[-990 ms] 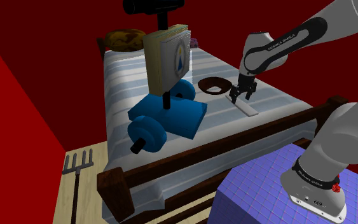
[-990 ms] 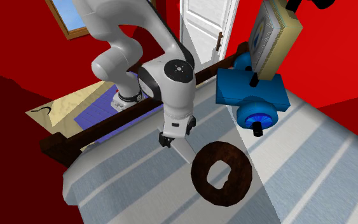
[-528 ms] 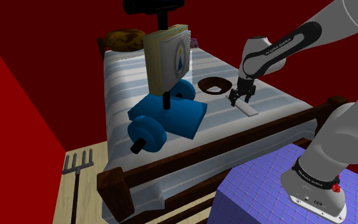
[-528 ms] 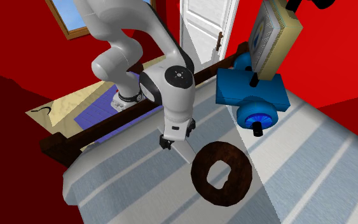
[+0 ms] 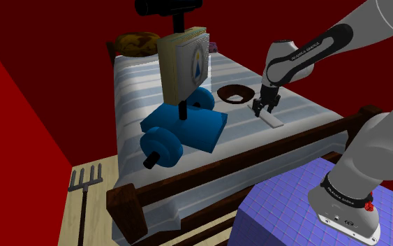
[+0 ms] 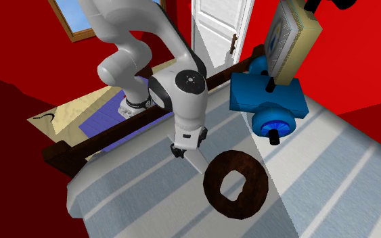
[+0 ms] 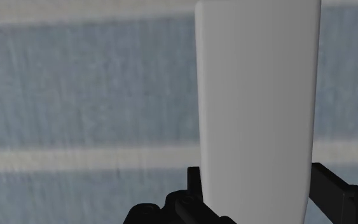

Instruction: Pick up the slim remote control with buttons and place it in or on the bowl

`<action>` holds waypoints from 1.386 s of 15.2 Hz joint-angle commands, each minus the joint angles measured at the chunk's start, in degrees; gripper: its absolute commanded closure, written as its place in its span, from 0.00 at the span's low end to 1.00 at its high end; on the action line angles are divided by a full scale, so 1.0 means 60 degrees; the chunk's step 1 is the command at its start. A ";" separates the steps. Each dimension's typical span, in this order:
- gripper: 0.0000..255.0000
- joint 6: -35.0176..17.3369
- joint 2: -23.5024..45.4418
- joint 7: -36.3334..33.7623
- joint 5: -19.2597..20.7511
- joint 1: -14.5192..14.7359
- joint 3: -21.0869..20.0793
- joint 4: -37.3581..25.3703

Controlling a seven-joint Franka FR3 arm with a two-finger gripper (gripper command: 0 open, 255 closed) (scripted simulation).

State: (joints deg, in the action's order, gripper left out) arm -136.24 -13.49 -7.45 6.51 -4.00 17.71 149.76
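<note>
The slim remote [image 5: 273, 120] is a plain pale grey slab lying flat on the striped bed, close to the wooden bed rail. My black gripper [image 5: 260, 112] is down at the end of the remote nearer the bowl. In the wrist view the remote [image 7: 255, 95] runs away from the gripper [image 7: 259, 181], and the fingers [image 7: 327, 183] press on its two long edges, so the gripper is shut on it. The dark brown bowl [image 5: 234, 93] sits just beyond the gripper. In the second exterior view the bowl [image 6: 236, 184] lies right beside the remote [image 6: 197, 162].
A blue block with round wheel-like ends [image 5: 181, 129] and an upright book-like box [image 5: 183, 64] on a black post stand mid-bed. The wooden bed rail [image 5: 278, 147] runs along the near side. A rake [image 5: 83, 183] lies on the floor.
The gripper came down a little onto the remote's end, and its fingers closed on the remote's edges. The remote and bowl stay where they were.
</note>
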 commanded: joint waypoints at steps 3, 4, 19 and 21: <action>1.00 -0.0002 0.0002 0.0000 0.0000 0.0000 0.0000 0.0000; 1.00 -0.0001 0.0002 0.0000 0.0000 0.0000 0.0000 0.0000; 1.00 0.2112 -0.1238 -0.0162 0.0151 -0.0068 -0.0233 -0.0891; 1.00 0.2401 -0.1368 -0.0172 0.0154 -0.0070 -0.0265 -0.1052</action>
State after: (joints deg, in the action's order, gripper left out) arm -122.78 -21.31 -8.50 7.42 -4.39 16.18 144.01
